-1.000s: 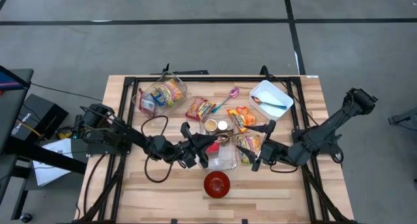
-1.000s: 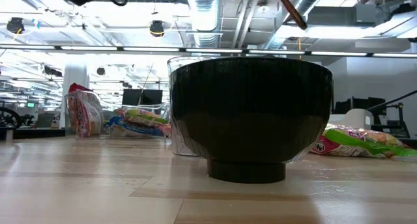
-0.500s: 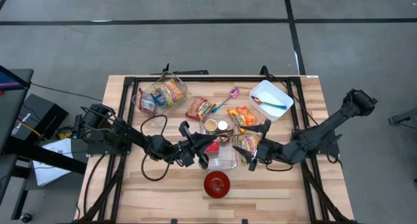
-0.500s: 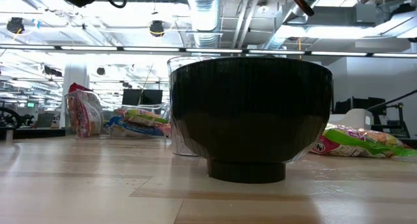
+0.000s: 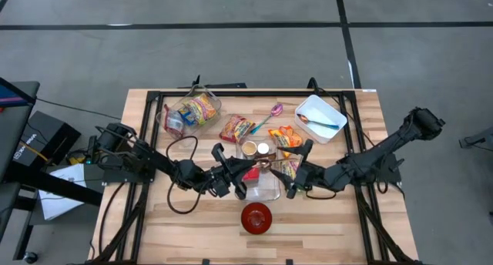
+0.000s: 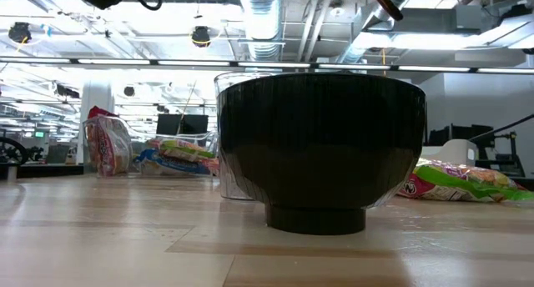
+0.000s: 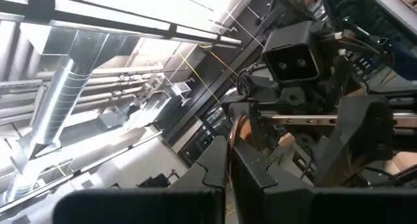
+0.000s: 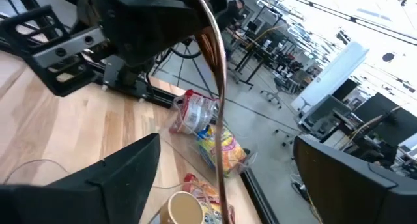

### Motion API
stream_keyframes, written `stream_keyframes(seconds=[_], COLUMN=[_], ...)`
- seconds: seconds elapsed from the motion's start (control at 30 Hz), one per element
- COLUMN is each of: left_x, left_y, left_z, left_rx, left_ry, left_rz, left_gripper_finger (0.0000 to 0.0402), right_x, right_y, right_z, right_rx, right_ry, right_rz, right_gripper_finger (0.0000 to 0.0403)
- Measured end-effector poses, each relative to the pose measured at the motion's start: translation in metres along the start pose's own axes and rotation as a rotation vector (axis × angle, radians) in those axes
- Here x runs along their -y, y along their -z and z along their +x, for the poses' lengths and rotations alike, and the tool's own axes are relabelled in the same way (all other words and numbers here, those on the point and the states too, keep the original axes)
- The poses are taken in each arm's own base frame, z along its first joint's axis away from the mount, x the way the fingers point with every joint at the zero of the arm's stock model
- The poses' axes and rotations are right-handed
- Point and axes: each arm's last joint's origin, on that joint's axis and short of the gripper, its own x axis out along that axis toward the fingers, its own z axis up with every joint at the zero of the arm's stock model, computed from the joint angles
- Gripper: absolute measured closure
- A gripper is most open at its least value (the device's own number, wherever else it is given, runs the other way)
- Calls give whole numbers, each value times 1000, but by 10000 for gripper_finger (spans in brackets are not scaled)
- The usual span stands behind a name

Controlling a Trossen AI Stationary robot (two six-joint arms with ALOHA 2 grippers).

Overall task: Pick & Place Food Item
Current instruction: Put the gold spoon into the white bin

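Observation:
My left gripper [image 5: 246, 173] hovers over the table's middle, shut on a thin copper-coloured utensil [image 5: 264, 164] above a clear container [image 5: 268, 189]. My right gripper [image 5: 296, 171] faces it from the table's right, open. In the right wrist view the utensil [image 8: 219, 100] runs between the two spread fingers [image 8: 130, 175] without touching either. Snack packets lie flat on the wood: one [image 5: 237, 129] beyond the container, an orange one [image 5: 288, 135] beside it, and one [image 5: 294, 169] partly under my right gripper. A red bowl [image 5: 256, 217] stands near the front edge. My left gripper [image 7: 229, 168] pinches the copper utensil's wide head between its two shut fingers. The rest of the utensil sticks out past the fingertips toward the right arm. It is lifted clear, above the clear container.
A clear tub [image 5: 192, 111] of packets stands at the far left, a white tray [image 5: 321, 117] with a spoon at the far right, and a pink spoon [image 5: 274, 110] between them. Two small cups [image 5: 256, 148] sit at the container's far end. The bowl [image 6: 321, 153] fills the low view.
My right gripper has moved toward the table's left and the left gripper, staying open; its fingers now stand on either side of the copper utensil. My left gripper has kept its place, still shut on the utensil.

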Motion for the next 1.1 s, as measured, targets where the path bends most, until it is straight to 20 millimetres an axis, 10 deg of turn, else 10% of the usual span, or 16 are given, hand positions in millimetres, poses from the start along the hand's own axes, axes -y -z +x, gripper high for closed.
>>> stream_keyframes(seconds=[1.1], left_x=[1], left_y=[1], left_z=[0], left_rx=[-4], left_ry=[7], left_rz=[-12], left_gripper_finger=[401], right_x=[4], right_y=[5], right_z=[8], right_rx=[-10], right_ry=[-30], right_rz=[43], right_gripper_finger=[241])
